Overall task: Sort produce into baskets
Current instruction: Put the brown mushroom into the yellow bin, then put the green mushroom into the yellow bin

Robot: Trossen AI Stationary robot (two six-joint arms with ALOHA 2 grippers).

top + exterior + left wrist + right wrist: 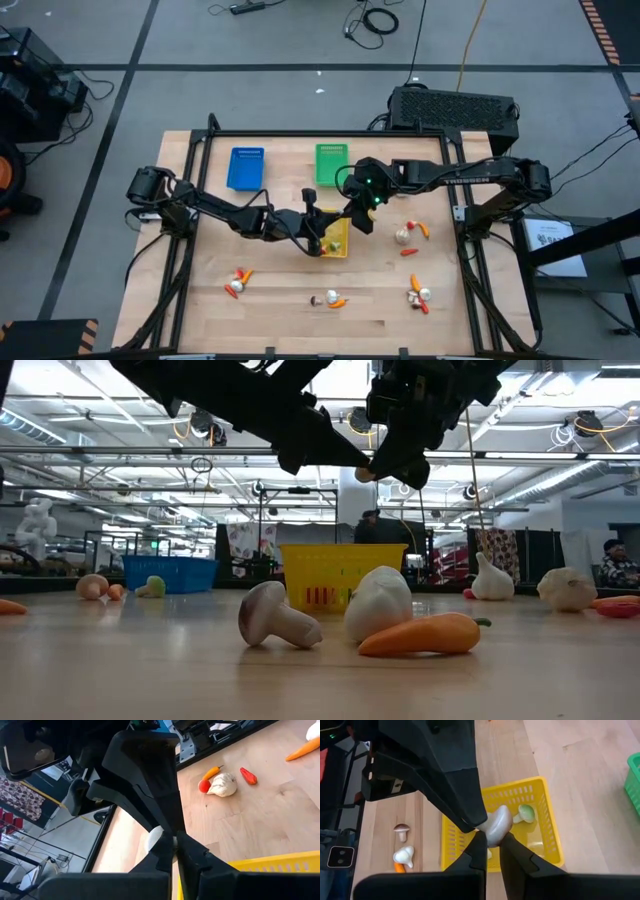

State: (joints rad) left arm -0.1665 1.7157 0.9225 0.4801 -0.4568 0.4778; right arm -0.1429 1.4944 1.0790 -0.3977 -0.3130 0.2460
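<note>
A pale mushroom-like piece of produce (498,822) hangs over the yellow basket (547,820), with my right gripper (492,845) shut on it. My left gripper (175,845) reaches in from the table's left with its fingers shut, and its tips (472,817) are against the same piece (154,837). Both grippers meet above the yellow basket (338,240) in the high view. A green-and-white piece (525,812) lies in that basket. The blue basket (245,167) and green basket (331,163) stand at the far side. My right gripper pinches the piece's wide rounded cap between its two fingers, coming slanting down from the table's right. The piece is lifted clear above the yellow basket, its narrow stem toward my left gripper. My left gripper's shut fingertips lie against the piece's side (481,826), coming nearly level from the table's left. I cannot tell whether any of the piece is pinched between them.
Loose produce lies on the wood in small groups: near left (237,283), near middle (330,298), near right (418,295) and right of the yellow basket (408,234). In the low view a mushroom (275,618), a white bulb (380,603) and an orange carrot (425,635) lie close.
</note>
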